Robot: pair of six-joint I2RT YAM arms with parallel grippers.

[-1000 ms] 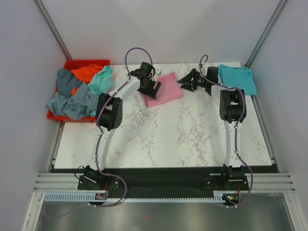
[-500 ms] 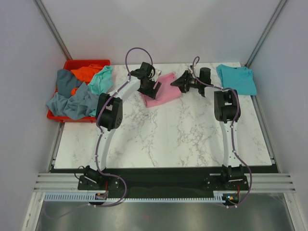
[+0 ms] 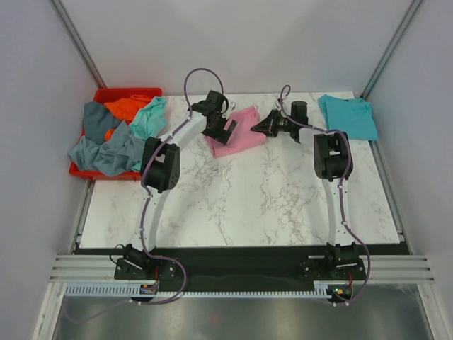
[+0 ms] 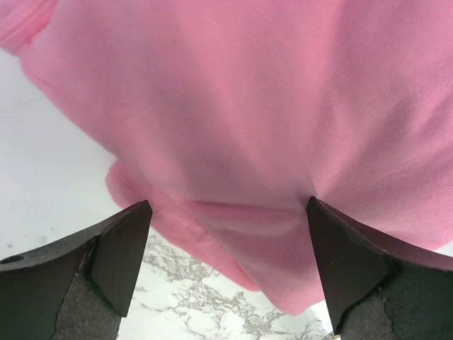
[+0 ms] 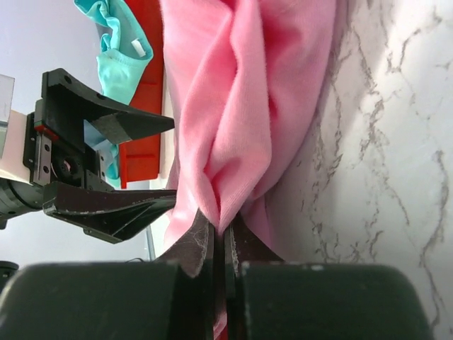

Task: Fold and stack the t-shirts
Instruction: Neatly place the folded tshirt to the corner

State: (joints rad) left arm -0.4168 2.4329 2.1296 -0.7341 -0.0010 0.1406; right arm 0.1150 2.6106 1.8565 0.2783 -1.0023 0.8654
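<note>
The right gripper (image 5: 218, 225) is clamped on a bunched ridge at one edge of the pink t-shirt (image 3: 241, 138), fingertips pressed together with cloth between them. The left gripper (image 4: 228, 207) hangs spread wide over the opposite edge of the same shirt and grasps nothing. Whether its fingers touch the cloth cannot be told. The pink t-shirt lies partly folded at the far middle of the marble table (image 3: 248, 205). A teal t-shirt (image 3: 347, 117) lies flat at the far right corner, well apart. A grey-blue t-shirt (image 3: 106, 150), an orange t-shirt (image 3: 126, 108) and a mint t-shirt (image 3: 150, 117) spill from the red bin (image 3: 134, 91) at far left. Hazard: the right pinch takes only a thin ridge, so a pull may slip off or drag several layers and undo the fold. If the left jaws close on one layer only, the shirt will likely lift skewed.
</note>
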